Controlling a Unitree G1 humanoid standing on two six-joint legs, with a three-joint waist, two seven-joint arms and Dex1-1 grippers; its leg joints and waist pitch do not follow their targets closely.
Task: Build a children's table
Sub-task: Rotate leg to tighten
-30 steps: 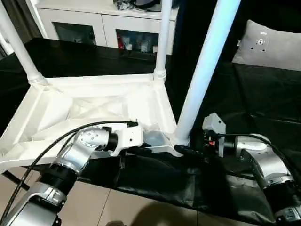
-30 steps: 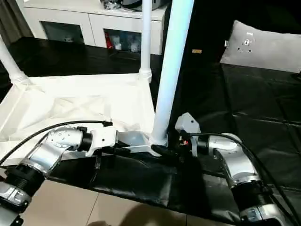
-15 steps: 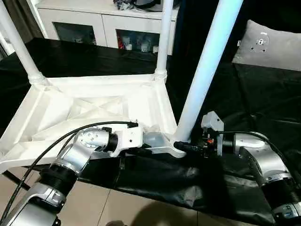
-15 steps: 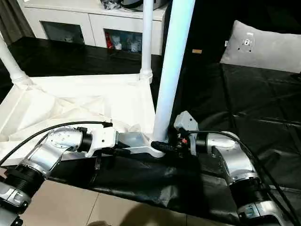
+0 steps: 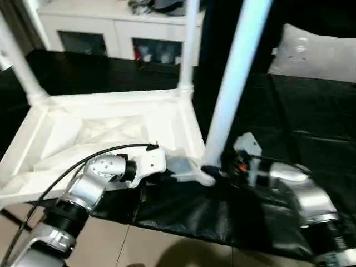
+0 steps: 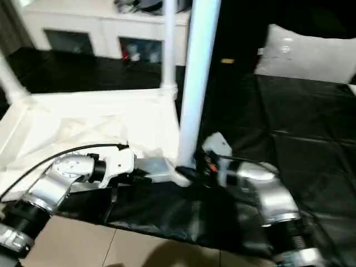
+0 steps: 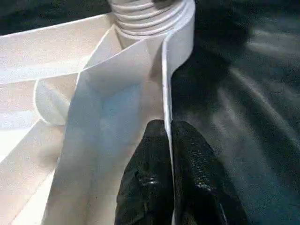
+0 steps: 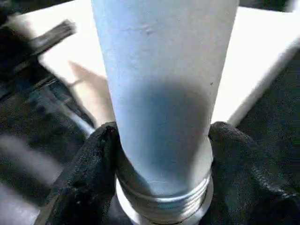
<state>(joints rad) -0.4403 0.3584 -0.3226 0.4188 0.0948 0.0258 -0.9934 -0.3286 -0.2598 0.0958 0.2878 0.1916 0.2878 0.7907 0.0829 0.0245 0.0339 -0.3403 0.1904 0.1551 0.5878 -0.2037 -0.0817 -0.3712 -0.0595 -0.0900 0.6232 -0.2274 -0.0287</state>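
The children's table lies upside down on black cloth, its ribbed underside (image 5: 100,128) facing up. Three white legs stand in corner sockets: far left (image 5: 19,61), far right (image 5: 189,44) and near right (image 5: 233,72). My left gripper (image 7: 168,129) is shut on the thin rim wall (image 7: 165,70) beside the near right socket (image 7: 154,14); it also appears as the left gripper (image 5: 177,167) from the head. My right gripper (image 8: 161,136) is shut on the base of the near right leg (image 8: 164,70), one black finger (image 8: 89,159) on each side, just above the threaded collar (image 8: 164,199).
A white cabinet (image 5: 111,28) stands behind the table. A grey pillow (image 5: 317,53) lies at the back right on the black cloth (image 5: 311,128). Tiled floor (image 5: 139,245) shows below the cloth's near edge.
My right gripper's fingers have closed in on the base of the near right leg. The left gripper keeps its hold on the rim. The whole picture has shifted slightly.
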